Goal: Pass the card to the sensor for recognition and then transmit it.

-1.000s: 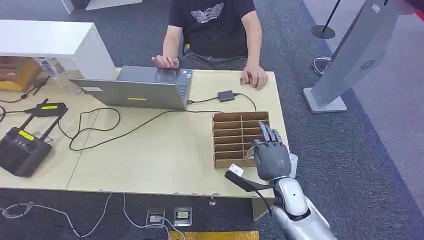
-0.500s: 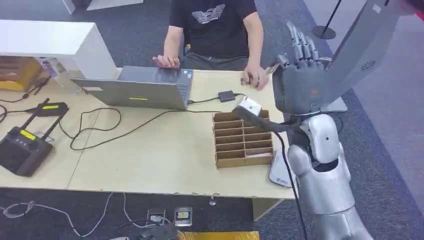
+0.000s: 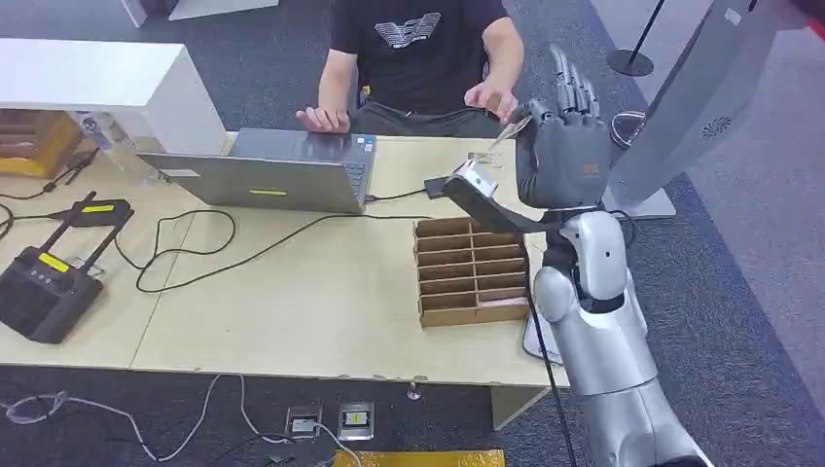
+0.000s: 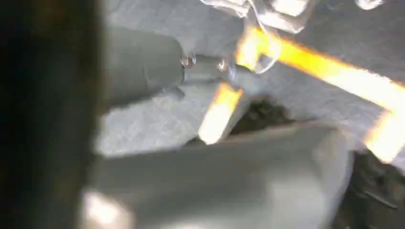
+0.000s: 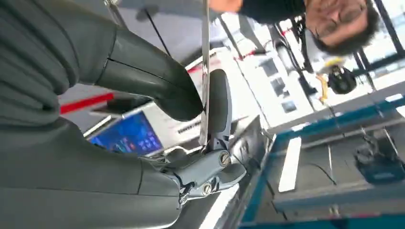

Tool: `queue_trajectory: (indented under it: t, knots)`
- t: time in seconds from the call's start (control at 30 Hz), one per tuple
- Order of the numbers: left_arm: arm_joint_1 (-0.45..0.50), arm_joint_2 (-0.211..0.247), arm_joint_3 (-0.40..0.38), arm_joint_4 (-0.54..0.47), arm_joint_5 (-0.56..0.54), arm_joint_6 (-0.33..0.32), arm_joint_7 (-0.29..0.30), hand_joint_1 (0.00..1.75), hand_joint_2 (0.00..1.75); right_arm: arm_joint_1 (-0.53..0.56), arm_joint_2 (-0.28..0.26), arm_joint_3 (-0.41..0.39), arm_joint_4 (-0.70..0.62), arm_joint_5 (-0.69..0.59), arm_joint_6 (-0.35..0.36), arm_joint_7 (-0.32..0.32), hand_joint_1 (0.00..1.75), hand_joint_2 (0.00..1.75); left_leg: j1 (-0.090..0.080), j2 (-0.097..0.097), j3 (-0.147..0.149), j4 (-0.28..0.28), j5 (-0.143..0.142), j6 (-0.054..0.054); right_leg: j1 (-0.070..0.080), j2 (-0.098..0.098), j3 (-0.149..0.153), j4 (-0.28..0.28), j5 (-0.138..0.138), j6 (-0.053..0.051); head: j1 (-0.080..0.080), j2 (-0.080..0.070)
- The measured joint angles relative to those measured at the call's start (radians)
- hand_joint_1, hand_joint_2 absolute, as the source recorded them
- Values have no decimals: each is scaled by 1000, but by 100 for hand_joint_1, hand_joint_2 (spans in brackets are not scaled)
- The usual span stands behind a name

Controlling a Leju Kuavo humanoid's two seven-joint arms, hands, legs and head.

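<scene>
1. Head view: right hand (image 3: pixel 562 146) raised above the far right corner of the table (image 3: pixel 292 302), fingers upright, thumb pinching the card (image 3: pixel 508 133) against a finger. Card sits edge-on just left of the hand, tilted, above the table's far edge.
2. Person's hand (image 3: pixel 491 97) near the card, just beyond it; can't tell if touching. Person's other hand on the laptop (image 3: pixel 263 175).
3. Tray (image 3: pixel 472 270) on the table below the right hand; sensor (image 3: pixel 545 336) at the table's near right edge, beside the tray.
4. Left wrist view: blurred, left hand's state can't be told.
5. Right wrist view: thumb (image 5: pixel 153 76) and a dark finger (image 5: pixel 218 102) clamp the thin card (image 5: pixel 205 71) edge-on. Person beyond the card.
</scene>
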Motion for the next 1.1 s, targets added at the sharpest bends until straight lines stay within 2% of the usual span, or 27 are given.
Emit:
queue_trajectory:
  t: [0.03, 0.13, 0.23, 0.3, 0.37, 0.43, 0.47, 0.6, 0.63, 0.67, 0.73, 0.8, 0.9, 0.97, 1.03, 1.1]
  knots:
    - [0, 0, -1, 0, 18, 19, 21, 0, 0, -5, 9, 3, 22, -5, 1, 6, 175, 175, 0, 0, 0, 0, 0, 0, 0, 0, 0, 0, 0, 0, 1, 0]
    - [5, 22, 2, -82, 82, 111, 204, 0, 0, -30, 37, 12, 101, -6, 7, 21, 175, 175, 0, 0, 0, 0, 0, 0, 1, 0, 0, 0, 0, 0, 1, 0]
    - [9, 65, 6, -166, 122, 146, 223, 0, 0, -48, 56, 14, 165, -14, 5, 34, 175, 175, 0, -1, 0, 0, 0, 0, 1, -1, 0, 0, 0, 0, 0, 0]
    - [23, 76, 16, -196, 176, 214, 232, 0, 0, -60, 68, 20, 196, -13, 10, 42, 175, 175, 0, -1, -1, 0, 0, 0, 1, 0, -1, 0, 0, 0, 0, 0]
    - [36, 83, 34, -198, 236, 225, 155, 0, 0, -88, 69, 23, 240, -16, -6, 29, 175, 175, 0, 1, -1, 0, 0, 0, 1, 1, -2, 0, 0, 0, 0, 0]
    - [35, 82, 43, -141, 270, 165, -40, 0, 0, -117, 66, 24, 295, -32, -34, -5, 175, 175, 0, -1, -1, 0, 0, 0, 0, -1, -2, 0, 0, 0, 0, 0]
    - [32, 79, 47, -92, 283, 158, -99, 0, 0, -132, 67, 24, 321, -31, -41, -5, 175, 175, 0, -1, -1, 0, 0, 0, 0, -1, -1, 0, 0, 0, 1, 0]
    - [33, 73, 59, -3, 326, 142, -144, 0, 0, -167, 64, 27, 393, -53, -49, -39, 175, 175, 0, 1, -1, 0, 0, 0, 0, 1, -2, 0, 0, -1, 0, 0]
    - [30, 73, 59, 23, 323, 155, -135, 0, 0, -178, 62, 27, 411, -63, -53, -42, 175, 175, 0, 0, -1, 0, 0, 0, 0, 0, -2, 0, 0, -1, 1, 0]
    - [32, 70, 59, 34, 315, 194, -80, 0, 0, -193, 61, 27, 432, -74, -54, -42, 175, 175, 1, 0, -1, 0, 0, 0, 1, 0, -2, 0, 0, -1, 0, 0]
    - [44, 79, 60, -9, 305, 257, 28, 0, 0, -212, 59, 29, 449, -79, -49, -33, 175, 175, 1, 0, -1, 0, 0, 0, 1, 1, -2, 0, 0, -1, -1, 0]
    - [45, 87, 60, -39, 304, 255, 35, 0, 0, -223, 56, 30, 465, -76, -45, -29, 175, 175, 1, 0, -1, 0, 0, 0, 1, 0, -2, -1, 0, -1, 1, 0]
    - [44, 84, 58, -35, 301, 216, -12, 0, 0, -226, 54, 34, 488, -73, -52, -29, 175, 175, 1, 0, -1, 0, 0, 0, 1, 0, -2, -1, 0, -1, 0, 0]
    - [36, 81, 55, -5, 302, 146, -113, 0, 0, -226, 52, 37, 508, -69, -68, -35, 175, 175, 1, 0, -1, 0, 0, 0, 1, 0, -2, -1, 0, -1, 1, 0]
    - [23, 62, 53, 67, 304, 69, -231, 0, 0, -224, 51, 39, 532, -63, -77, -39, 175, 175, 1, 0, -1, 0, 0, 0, 1, 0, -2, -1, 0, -1, 0, 0]
    - [11, 37, 51, 160, 303, 22, -303, 0, 0, -222, 50, 47, 558, -57, -90, -41, 175, 175, 1, 0, -1, 0, 0, 0, 1, 0, -2, -1, 0, -1, 0, 0]
